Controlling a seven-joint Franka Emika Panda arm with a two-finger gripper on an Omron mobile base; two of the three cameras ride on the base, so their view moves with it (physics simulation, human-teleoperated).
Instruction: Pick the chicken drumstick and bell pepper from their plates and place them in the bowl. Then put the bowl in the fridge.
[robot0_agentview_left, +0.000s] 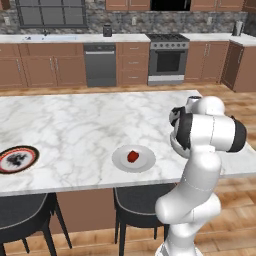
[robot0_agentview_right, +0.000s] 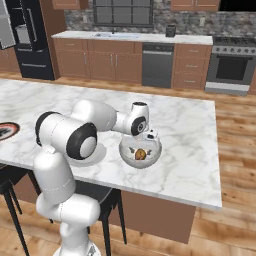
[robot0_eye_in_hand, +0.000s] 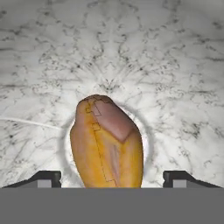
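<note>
The gripper (robot0_eye_in_hand: 112, 181) hangs over the bowl (robot0_agentview_right: 140, 153) near the island's (robot0_agentview_left: 75, 125) right front corner, fingers apart either side of the chicken drumstick (robot0_eye_in_hand: 107, 142). The bell pepper (robot0_agentview_left: 132, 156) sits on its grey plate (robot0_agentview_left: 133, 158) at the front edge; the black-rimmed plate (robot0_agentview_left: 17, 159) lies well left.

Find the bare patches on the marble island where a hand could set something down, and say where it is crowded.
Free: marble between the patterned plate and the grey plate holding the bell pepper; also the far side. Crowded: the bowl, with the drumstick and hand.

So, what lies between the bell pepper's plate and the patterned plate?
Bare marble counter between grey plate and patterned plate, seen in the left base view.
</note>
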